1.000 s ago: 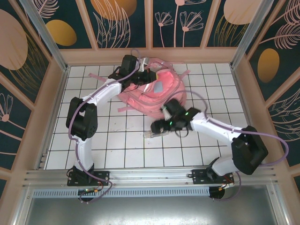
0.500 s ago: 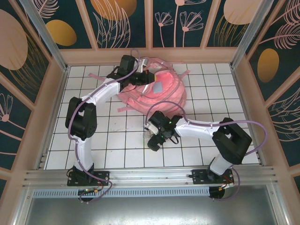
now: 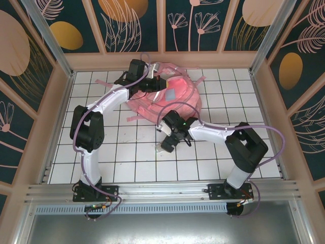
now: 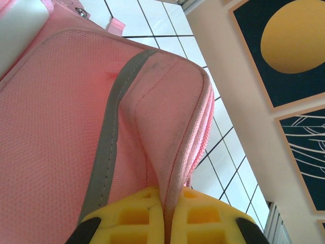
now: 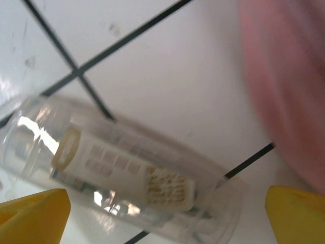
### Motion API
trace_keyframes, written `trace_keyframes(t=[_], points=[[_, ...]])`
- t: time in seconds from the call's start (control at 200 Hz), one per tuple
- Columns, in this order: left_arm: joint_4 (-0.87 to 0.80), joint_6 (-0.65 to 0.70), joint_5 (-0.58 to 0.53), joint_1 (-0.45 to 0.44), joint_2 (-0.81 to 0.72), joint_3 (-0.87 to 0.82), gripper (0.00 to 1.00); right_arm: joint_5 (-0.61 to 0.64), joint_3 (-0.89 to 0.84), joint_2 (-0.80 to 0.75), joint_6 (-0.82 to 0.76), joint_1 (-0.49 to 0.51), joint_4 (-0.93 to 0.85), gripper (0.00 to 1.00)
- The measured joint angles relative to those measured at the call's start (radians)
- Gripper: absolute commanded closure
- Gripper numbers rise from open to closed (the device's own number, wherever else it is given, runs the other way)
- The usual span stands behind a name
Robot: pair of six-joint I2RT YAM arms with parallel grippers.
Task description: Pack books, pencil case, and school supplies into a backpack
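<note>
Box (image 5: 122, 170) — transparent, pale label (image 5: 167, 187) inside — lies near backpack (image 5: 289, 81).

The right arm (image 3: 213, 134) has folded inward: its elbow, out by the right edge of the tabletop (image 3: 117, 152) a second ago, now stands nearer the middle. Its fingers have come down close to the tabletop, and the right hand (image 3: 165, 147), earlier lying beside the narrow transparent box (image 5: 122, 173), now points down over it.
</note>
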Motion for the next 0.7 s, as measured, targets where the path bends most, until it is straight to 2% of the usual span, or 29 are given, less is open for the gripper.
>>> trace_keyframes(t=[0.135, 0.29, 0.7], points=[[0.000, 0.002, 0.000, 0.001, 0.000, 0.000, 1.00, -0.022, 0.074, 0.008, 0.116, -0.003, -0.032, 0.01], [0.000, 0.003, 0.003, 0.003, 0.000, 0.000, 1.00, -0.110, 0.079, 0.008, 0.234, -0.017, -0.034, 0.01], [0.000, 0.002, 0.004, 0.005, 0.000, 0.000, 1.00, -0.236, 0.066, 0.123, 0.295, -0.049, 0.044, 0.01]])
